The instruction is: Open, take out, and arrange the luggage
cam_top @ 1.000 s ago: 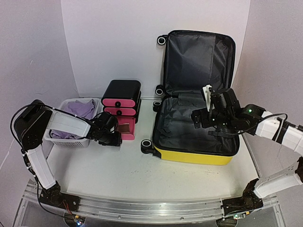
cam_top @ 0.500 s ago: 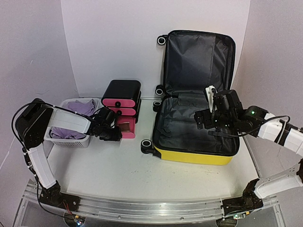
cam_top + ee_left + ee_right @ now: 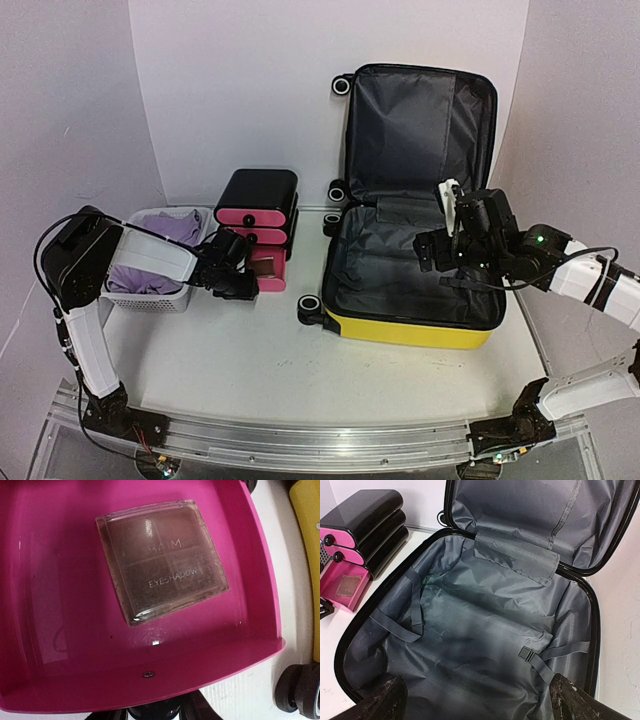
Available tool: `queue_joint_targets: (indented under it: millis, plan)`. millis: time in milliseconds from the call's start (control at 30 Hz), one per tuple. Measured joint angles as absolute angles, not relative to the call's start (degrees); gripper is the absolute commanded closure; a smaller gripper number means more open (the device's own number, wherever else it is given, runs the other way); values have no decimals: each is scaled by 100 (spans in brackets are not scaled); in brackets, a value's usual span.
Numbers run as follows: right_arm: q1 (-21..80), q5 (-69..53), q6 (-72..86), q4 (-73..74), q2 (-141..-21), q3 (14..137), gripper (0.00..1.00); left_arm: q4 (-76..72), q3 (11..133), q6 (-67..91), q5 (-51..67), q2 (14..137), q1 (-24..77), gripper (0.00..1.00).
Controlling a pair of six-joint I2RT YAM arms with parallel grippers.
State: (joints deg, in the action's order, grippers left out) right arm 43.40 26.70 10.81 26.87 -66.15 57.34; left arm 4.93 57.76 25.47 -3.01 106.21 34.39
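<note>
The luggage (image 3: 400,328), a yellow suitcase, lies open at the right with its lid upright against the back wall. Its grey lining (image 3: 485,625) shows only straps and a buckle (image 3: 525,653). My right gripper (image 3: 437,250) hovers open above that lining, and in the wrist view nothing lies between the tips of the right gripper (image 3: 480,700). My left gripper (image 3: 240,284) is at the front of the pulled-out pink drawer (image 3: 60,605). Its jaws are closed on the drawer's black knob (image 3: 152,711). An eyeshadow palette (image 3: 162,560) lies inside the drawer.
The black-and-pink drawer box (image 3: 257,200) stands left of the suitcase, its bottom drawer pulled out. A white mesh basket (image 3: 150,295) with purple cloth (image 3: 168,230) sits further left. A suitcase wheel (image 3: 310,305) is close to the drawer.
The left gripper has moved in to the drawer front and its jaws have narrowed onto the knob. The right gripper has drifted slightly right over the suitcase.
</note>
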Motion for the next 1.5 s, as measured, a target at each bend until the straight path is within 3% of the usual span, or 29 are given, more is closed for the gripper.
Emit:
queue_joint_targets:
  millis: [100,300,1167,1500]
  plan:
    - [4340,2683,1072,2694,-6615,5734,2,493,5813,2512,-349,10621,3420,78]
    - [4340,2716,1070,2698,-6615,5734,2,541,5968,2482,-381,10621,3310,82]
    - [4340,2858,1002,2827,-6565,5734,2,740,6340,2416,-727,10628,3197,83]
    - [4338,2853,982,2849,-6628,5734,2,-8,5776,2390,-788,10575,3197,85]
